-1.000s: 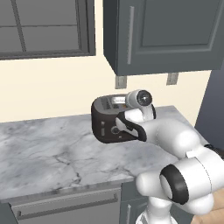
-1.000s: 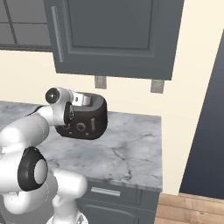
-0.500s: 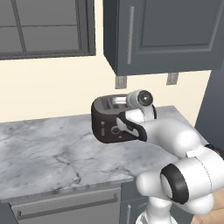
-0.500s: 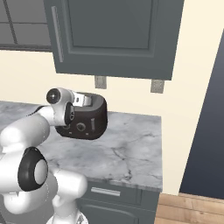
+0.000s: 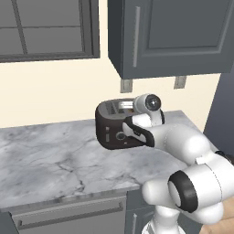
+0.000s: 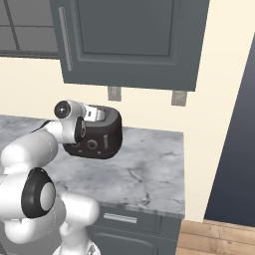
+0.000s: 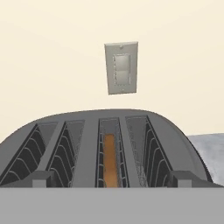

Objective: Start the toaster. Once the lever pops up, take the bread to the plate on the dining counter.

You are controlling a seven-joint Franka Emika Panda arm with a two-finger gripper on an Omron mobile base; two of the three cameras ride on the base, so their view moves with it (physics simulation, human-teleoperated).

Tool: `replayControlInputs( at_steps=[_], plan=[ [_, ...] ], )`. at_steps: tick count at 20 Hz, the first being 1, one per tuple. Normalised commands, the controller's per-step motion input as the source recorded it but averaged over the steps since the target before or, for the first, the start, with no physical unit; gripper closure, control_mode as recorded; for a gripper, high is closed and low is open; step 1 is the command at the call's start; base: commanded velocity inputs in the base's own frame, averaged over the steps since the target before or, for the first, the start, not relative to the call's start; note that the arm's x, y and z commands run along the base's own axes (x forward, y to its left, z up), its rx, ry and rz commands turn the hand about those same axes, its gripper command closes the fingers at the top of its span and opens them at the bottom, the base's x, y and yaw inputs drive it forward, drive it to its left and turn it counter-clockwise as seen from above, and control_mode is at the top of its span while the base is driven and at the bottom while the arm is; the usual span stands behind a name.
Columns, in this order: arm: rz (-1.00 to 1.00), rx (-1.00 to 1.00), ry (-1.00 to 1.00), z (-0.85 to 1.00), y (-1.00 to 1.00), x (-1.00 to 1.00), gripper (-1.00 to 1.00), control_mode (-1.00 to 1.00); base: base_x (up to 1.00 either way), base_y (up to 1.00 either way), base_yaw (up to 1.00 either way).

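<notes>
Bread (image 7: 110, 159) sunk in toaster (image 5: 114, 125) slot near counter back edge; gripper (image 7: 111, 178) spread wide above it, holding nothing. Carry to plate not begun.

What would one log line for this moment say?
arm: over toaster | bread: in third slot from left, hand view | gripper: above slots, holding nothing | surface: marble counter

toaster (image 5: 114, 130): matte dark brown, grey top | bread (image 7: 110, 159): orange-brown | counter (image 5: 55, 160): grey-veined marble
</notes>
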Motion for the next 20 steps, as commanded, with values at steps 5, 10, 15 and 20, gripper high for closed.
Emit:
replayControlInputs(
  at_steps=[5, 10, 15, 20],
  plan=[
    [0.0, 0.0, 0.0, 0.0, 0.0, 0.0, -1.0, -1.0, 0.0, 0.0, 0.0],
    [0.0, 0.0, 0.0, 0.0, 0.0, 0.0, -1.0, -1.0, 0.0, 0.0, 0.0],
    [0.0, 0.0, 0.0, 0.0, 0.0, 0.0, -1.0, -1.0, 0.0, 0.0, 0.0],
    [0.0, 0.0, 0.0, 0.0, 0.0, 0.0, -1.0, -1.0, 0.0, 0.0, 0.0]
  ],
)
